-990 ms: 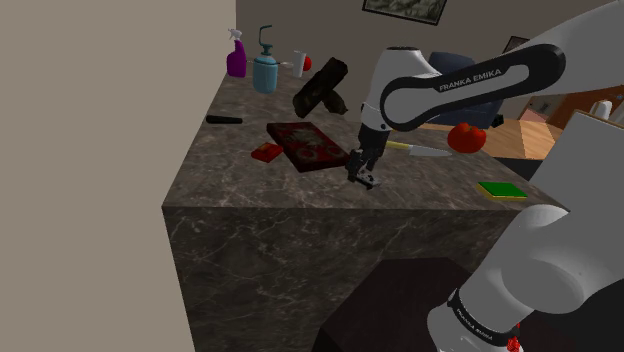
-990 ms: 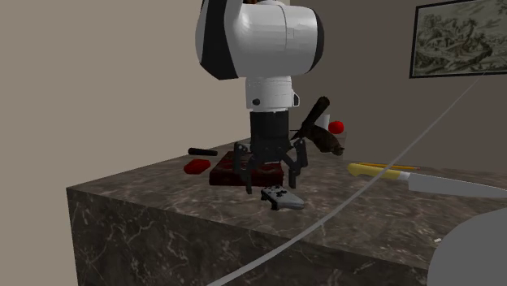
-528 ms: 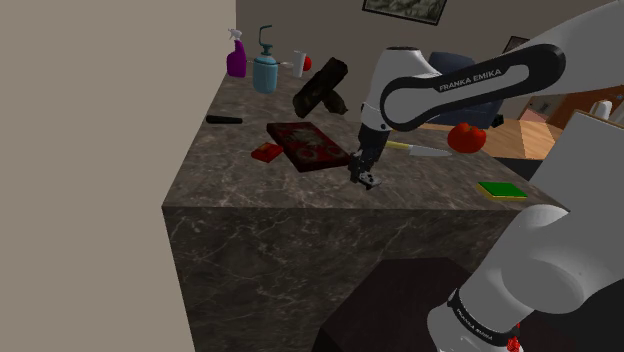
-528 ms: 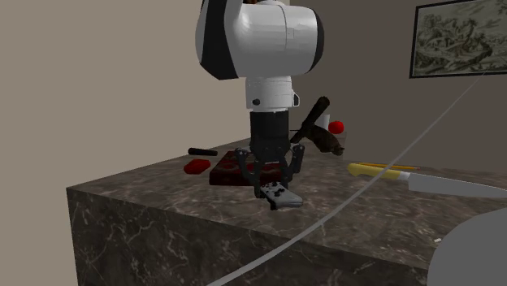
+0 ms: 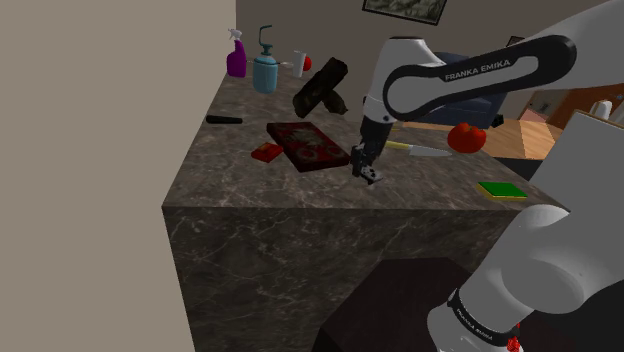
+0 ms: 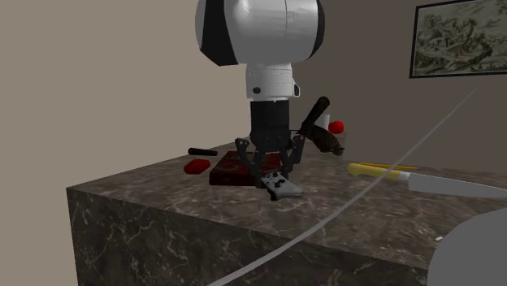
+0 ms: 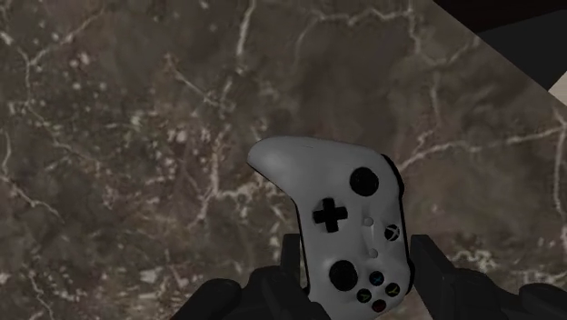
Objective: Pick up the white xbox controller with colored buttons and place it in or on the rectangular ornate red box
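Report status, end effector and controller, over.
End effector shut on controller. Controller tilted, just off the counter. Red box farther off, board between.

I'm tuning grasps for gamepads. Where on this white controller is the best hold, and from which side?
Probably come from above its button face and pinch the controller across its short way, back edge to handle-side edge, as the tool does now. Those edges lie closest together there, so the fingers can span them, while the rounded handle sticks out free.
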Available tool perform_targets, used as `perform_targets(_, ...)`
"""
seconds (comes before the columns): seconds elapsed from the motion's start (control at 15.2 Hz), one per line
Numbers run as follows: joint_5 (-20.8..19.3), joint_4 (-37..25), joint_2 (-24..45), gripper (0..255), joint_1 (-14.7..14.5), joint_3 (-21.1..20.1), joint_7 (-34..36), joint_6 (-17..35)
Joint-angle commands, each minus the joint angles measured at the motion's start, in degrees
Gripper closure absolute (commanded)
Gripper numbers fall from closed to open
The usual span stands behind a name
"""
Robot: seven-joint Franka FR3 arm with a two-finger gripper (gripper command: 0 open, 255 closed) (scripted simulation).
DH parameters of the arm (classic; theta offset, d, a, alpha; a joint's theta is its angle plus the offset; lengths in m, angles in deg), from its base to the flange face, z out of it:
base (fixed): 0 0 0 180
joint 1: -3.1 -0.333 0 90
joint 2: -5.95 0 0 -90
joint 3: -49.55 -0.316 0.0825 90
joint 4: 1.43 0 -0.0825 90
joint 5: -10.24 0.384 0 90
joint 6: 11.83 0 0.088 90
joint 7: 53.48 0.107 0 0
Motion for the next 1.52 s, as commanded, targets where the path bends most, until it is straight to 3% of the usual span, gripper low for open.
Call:
perform_targets(0.0,0.09,-1.1,-0.77,255,-0.06,-0.13,0.02,-1.89)
perform_targets(1.12,0.54,-11.57,-3.52,255,-0.22,-0.51,-0.53,-15.1)
perform_targets(1.45,1.15,-22.54,8.24,255,-0.59,-0.35,-0.68,-14.31)
